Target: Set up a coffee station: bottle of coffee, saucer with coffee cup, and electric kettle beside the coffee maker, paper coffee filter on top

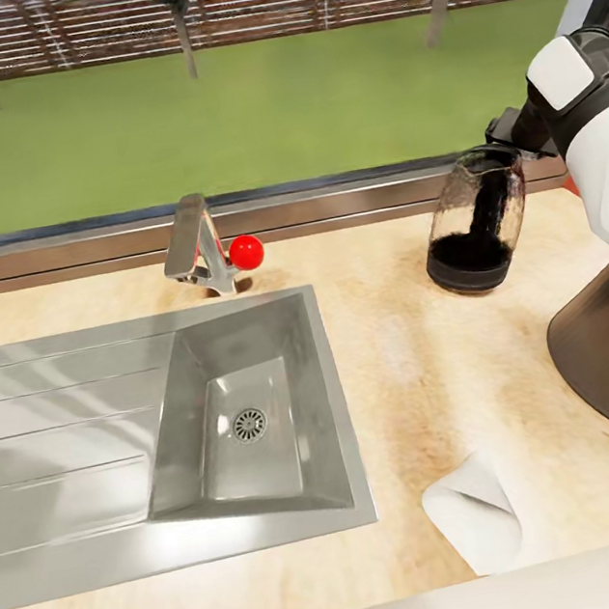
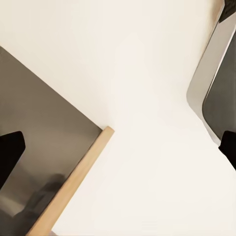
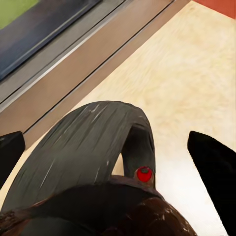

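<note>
Both fingers of right end effector [image 3: 115,152] spread wide, straddling electric kettle, contact unclear

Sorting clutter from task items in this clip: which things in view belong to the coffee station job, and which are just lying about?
Belong to the job:
electric kettle, on the counter
white folded paper, probably the coffee filter
countertop

Just lying about:
sink
faucet
red knob
</note>
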Tool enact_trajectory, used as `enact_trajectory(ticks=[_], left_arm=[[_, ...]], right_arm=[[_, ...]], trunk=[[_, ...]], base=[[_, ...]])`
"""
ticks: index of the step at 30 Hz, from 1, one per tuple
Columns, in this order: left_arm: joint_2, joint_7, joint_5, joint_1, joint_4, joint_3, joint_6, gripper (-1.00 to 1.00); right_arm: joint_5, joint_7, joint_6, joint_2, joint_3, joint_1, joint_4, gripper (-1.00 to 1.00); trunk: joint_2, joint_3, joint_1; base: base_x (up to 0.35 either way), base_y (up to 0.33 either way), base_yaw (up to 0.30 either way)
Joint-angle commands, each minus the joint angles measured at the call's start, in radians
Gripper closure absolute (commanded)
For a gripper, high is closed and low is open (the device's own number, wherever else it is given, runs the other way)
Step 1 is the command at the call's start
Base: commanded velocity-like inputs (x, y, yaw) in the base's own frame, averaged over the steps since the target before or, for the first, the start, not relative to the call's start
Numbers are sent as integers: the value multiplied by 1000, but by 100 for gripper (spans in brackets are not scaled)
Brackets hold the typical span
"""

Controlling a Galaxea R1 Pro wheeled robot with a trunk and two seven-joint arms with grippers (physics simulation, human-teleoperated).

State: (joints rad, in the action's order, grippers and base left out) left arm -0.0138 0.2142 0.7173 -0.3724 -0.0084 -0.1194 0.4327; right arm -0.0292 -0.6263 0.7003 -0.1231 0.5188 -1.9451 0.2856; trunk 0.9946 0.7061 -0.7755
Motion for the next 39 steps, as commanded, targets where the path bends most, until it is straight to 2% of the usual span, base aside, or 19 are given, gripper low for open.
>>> enact_trajectory(ticks=[1,7,28,30,34,35,39], left_arm=[[0,8,2,0,-1,-8,0,-100],[0,8,2,0,-1,-8,0,-100],[1,8,2,0,-1,-8,-2,-100],[2,8,2,0,-1,-8,-2,-100],[2,8,2,0,-1,-8,-2,-100],[2,8,2,0,-1,-9,-2,-100],[2,8,1,0,-1,-9,-2,-100]], right_arm=[[-13,-4,2,0,6,0,-17,-100],[-15,-1,2,-1,6,0,-17,-100],[-15,2,11,-3,4,0,-7,-100],[-14,2,60,-3,4,0,-1,-100],[-15,4,88,-2,5,0,36,-100],[-17,15,130,8,5,0,136,-100],[-17,17,179,15,6,0,171,-100]], trunk=[[0,1,0],[0,1,0],[-147,-65,80],[-161,-71,88],[-189,-84,103],[-196,-87,107],[-224,-99,122]], base=[[0,0,0],[0,0,0],[0,0,0],[0,0,0],[0,0,0],[0,0,0],[0,0,0]])
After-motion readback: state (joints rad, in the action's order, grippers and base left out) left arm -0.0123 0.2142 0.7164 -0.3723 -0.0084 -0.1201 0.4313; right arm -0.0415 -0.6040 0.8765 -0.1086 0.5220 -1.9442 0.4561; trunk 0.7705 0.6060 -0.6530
